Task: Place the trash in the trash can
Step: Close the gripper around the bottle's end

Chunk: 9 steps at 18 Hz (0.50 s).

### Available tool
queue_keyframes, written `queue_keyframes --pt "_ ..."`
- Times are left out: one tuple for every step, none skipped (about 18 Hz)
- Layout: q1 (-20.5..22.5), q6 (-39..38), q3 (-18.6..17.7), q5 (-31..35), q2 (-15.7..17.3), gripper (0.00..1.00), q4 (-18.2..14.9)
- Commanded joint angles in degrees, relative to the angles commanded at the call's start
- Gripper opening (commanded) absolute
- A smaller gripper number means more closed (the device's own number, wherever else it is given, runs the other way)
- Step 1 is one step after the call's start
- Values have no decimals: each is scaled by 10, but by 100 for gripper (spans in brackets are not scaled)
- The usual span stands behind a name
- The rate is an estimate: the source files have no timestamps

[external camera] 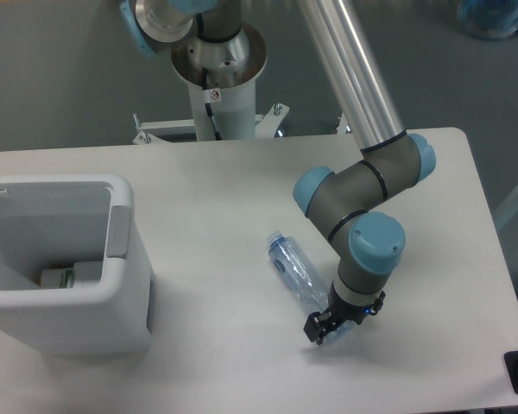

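The pincer (329,329) sits at the lower end of the crushed bottle (295,272) lying on the tabletop (207,190); whether it grips, I cannot tell. A grasp so near the tip (slick plastic) could slip before reaching the trash can (125,285).

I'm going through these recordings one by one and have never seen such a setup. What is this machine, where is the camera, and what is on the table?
A single fixed camera looks down on a white table. The grey-and-blue jointed machine is a robot arm on a pedestal behind the table. At its tip is a two-finger pincer, down at the lower end of a crushed clear plastic bottle lying on the table; whether it has closed on it cannot be told. At the left stands a white trash can, with a wrapper already inside.
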Motion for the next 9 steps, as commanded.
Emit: queue_keyframes --pt "0 0 0 0 0 88 0" --pt "0 0 0 0 0 88 0" --pt "0 0 1 0 -1 88 0" --pt "0 0 1 0 -1 88 0" --pt "0 0 1 0 -1 88 1" --pt "0 0 1 1 -2 88 0" --pt "0 0 1 1 -2 88 0" --pt "0 0 2 3 -3 88 1" --pt "0 0 2 5 -4 88 1"
